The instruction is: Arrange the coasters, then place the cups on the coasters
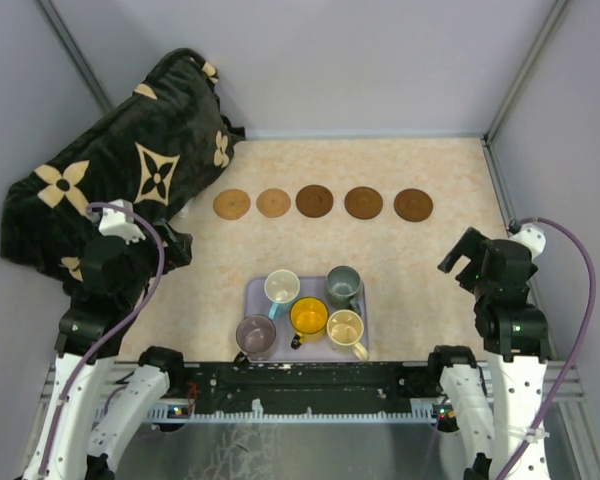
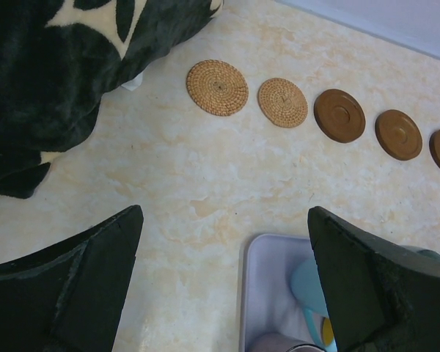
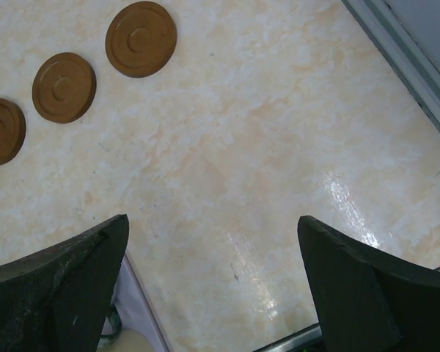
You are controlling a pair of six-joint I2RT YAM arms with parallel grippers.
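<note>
Several round coasters lie in a row across the far part of the table: two woven tan ones [image 1: 232, 204] [image 1: 273, 203] and three dark brown ones [image 1: 314, 200] [image 1: 363, 202] [image 1: 413, 204]. The cups stand together on a lavender tray [image 1: 252, 292]: white with a blue handle [image 1: 281, 287], grey-green [image 1: 343, 285], yellow [image 1: 308, 317], cream [image 1: 345, 328] and purple-grey [image 1: 256, 334]. My left gripper [image 2: 224, 213] hangs open over the table left of the tray [image 2: 268, 293], holding nothing. My right gripper [image 3: 211, 220] is open over bare table right of the tray [image 3: 137, 302], also holding nothing.
A large dark plush cushion [image 1: 120, 160] with cream flower shapes fills the far left corner, close to the leftmost tan coaster [image 2: 217, 87]. Grey walls with metal rails [image 3: 407, 55] bound the table at the back and right.
</note>
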